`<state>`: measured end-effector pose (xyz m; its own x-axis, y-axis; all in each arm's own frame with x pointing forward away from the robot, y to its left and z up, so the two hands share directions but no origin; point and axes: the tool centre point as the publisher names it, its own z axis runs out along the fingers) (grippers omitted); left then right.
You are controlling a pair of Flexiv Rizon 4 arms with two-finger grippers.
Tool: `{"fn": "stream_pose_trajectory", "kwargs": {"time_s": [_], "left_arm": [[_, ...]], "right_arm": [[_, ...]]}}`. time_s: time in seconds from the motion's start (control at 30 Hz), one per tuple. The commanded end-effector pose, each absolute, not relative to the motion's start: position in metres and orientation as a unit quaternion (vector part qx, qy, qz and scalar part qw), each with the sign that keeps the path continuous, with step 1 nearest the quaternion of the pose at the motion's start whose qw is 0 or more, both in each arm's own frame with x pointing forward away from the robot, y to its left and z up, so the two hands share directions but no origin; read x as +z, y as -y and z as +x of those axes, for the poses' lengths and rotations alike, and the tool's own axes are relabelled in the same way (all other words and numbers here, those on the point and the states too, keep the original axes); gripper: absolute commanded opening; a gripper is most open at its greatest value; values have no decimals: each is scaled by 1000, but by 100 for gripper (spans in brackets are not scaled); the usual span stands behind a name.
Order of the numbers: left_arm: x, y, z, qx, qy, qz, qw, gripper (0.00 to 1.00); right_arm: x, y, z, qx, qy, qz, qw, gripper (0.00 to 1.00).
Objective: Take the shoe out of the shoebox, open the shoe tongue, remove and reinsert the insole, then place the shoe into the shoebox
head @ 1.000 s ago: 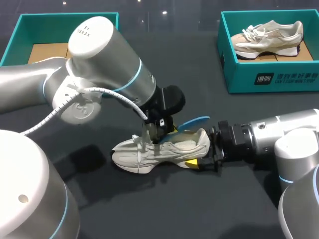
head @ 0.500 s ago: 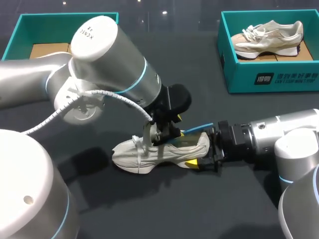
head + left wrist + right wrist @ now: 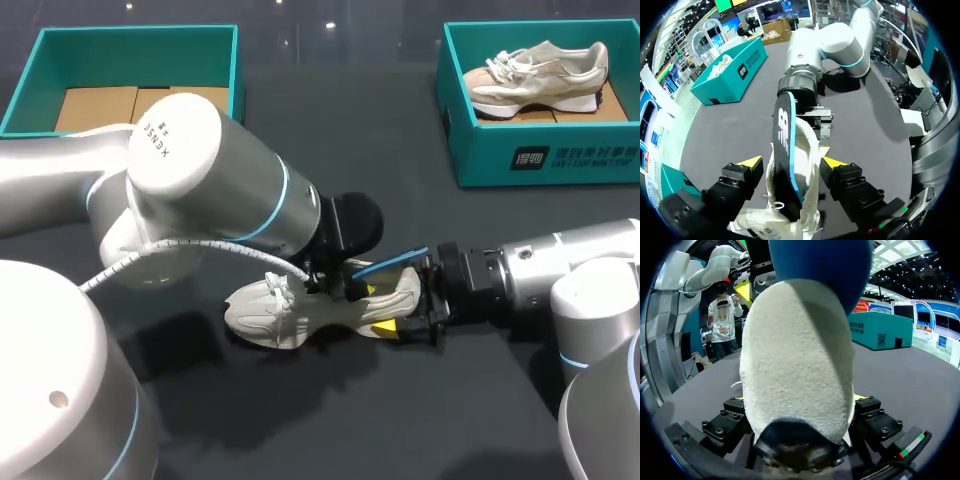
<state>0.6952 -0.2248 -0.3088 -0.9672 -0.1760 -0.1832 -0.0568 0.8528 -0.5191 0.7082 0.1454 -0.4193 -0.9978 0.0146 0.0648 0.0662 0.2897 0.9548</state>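
A cream sneaker (image 3: pixel 275 310) lies on its sole mid-table, toe toward my left side. A blue insole (image 3: pixel 392 264) sticks up out of its heel opening, its front part down inside the shoe. My left gripper (image 3: pixel 345 285) hangs low over the shoe's opening, largely hidden by the arm. In the left wrist view it (image 3: pixel 792 162) is open, its yellow tips on either side of the shoe (image 3: pixel 810 165) and the insole (image 3: pixel 785 135), holding nothing. My right gripper (image 3: pixel 405 302) is at the heel. In the right wrist view it (image 3: pixel 800 405) has both fingers pressed against the heel (image 3: pixel 797 365).
A teal shoebox (image 3: pixel 545 160) at the back right holds a second cream sneaker (image 3: pixel 540 72). Another teal shoebox (image 3: pixel 135 35) with a cardboard floor stands at the back left, partly behind my left arm.
My left gripper let go of the insole and opened, staying at about the same height. The insole has sunk from raised above the shoe to partly inside it. The right arm kept still.
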Motion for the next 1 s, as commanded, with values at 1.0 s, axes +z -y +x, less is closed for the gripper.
{"fn": "stream_pose_trajectory", "kwargs": {"time_s": [1.0], "left_arm": [[-341, 251, 706, -297, -931, -70, 200, 49]], "right_arm": [[-422, -146, 707, -594, 804, -25, 22, 0]]}}
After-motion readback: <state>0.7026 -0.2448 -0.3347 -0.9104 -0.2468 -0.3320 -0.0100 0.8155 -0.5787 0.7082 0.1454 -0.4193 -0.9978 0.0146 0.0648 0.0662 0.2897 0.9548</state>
